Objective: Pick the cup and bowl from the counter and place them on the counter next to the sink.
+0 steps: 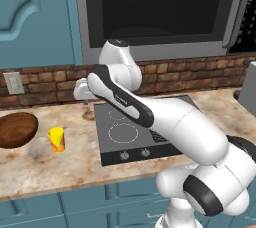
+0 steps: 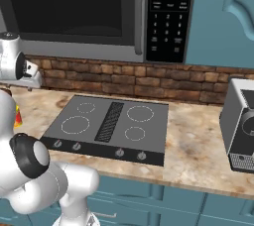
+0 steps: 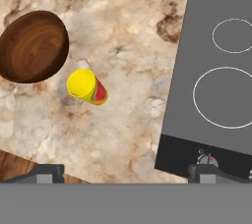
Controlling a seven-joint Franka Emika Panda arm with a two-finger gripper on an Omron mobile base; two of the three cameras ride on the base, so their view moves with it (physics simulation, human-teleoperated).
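The small yellow cup (image 1: 57,139) with red-orange splotches stands upright on the beige marbled counter (image 1: 60,167), left of the black stovetop (image 1: 135,132). Just to its left lies the wide dark-brown wooden bowl (image 1: 17,129), apart from it. In the hand view the cup (image 3: 87,87) and the bowl (image 3: 33,46) lie below and to the left, side by side without touching. My gripper (image 1: 82,92) hangs high above the counter near the stovetop's back left corner. It is open (image 3: 129,171), fingertips (image 3: 47,173) wide apart, with nothing between them. The sink is out of view.
A brick backsplash (image 1: 45,79) with a wall outlet (image 1: 13,83) runs behind the counter. A microwave (image 2: 74,12) hangs over the stovetop. A silver coffee machine (image 2: 240,126) stands on the counter at the far right. Stove knobs (image 2: 119,153) line the stovetop's front edge.
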